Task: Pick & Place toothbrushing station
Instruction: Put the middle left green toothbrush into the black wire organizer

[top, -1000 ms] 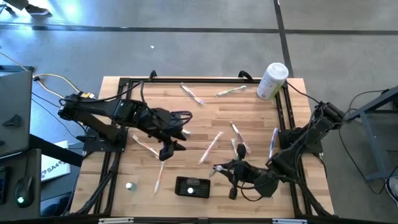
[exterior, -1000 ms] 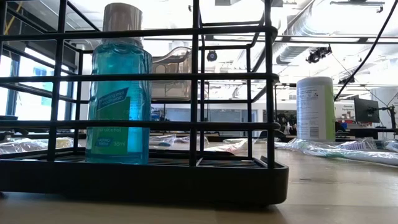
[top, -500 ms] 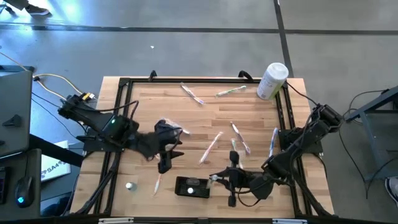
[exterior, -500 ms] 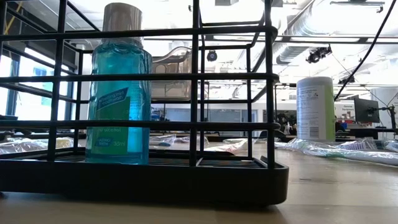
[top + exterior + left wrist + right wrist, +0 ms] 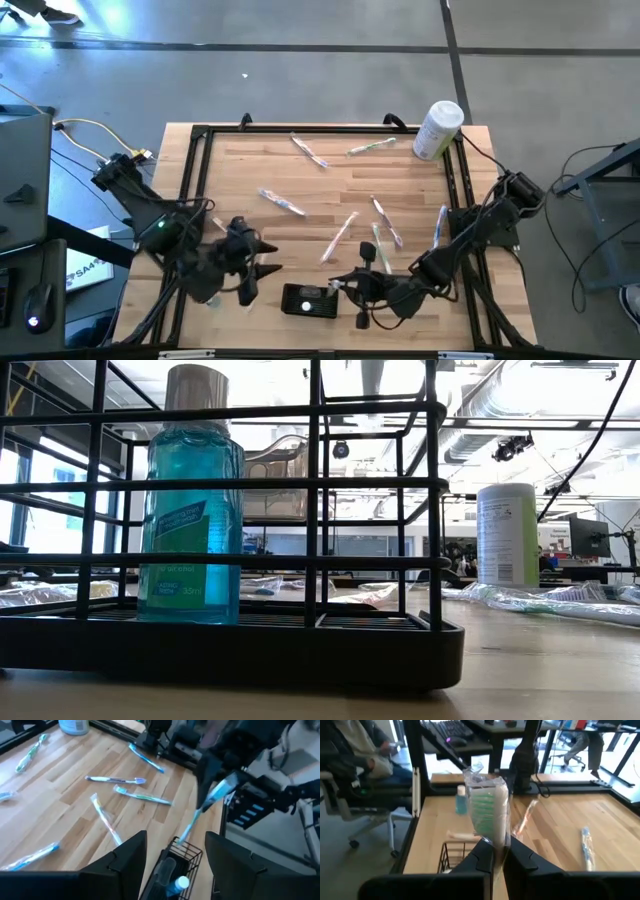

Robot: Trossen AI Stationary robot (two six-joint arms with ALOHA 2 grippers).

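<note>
Sitting at table's near edge between both arms, station – rigid, light wire rack, prob. tippy, best gripped by top rail; right gripper pinching wrapped brush beside it, left gripper gaping empty.

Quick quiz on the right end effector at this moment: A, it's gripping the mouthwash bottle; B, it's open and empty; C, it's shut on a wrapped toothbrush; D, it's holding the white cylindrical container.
C: in the right wrist view the right end effector is pinched on a wrapped toothbrush standing up between its fingers, just by the black wire rack.
</note>
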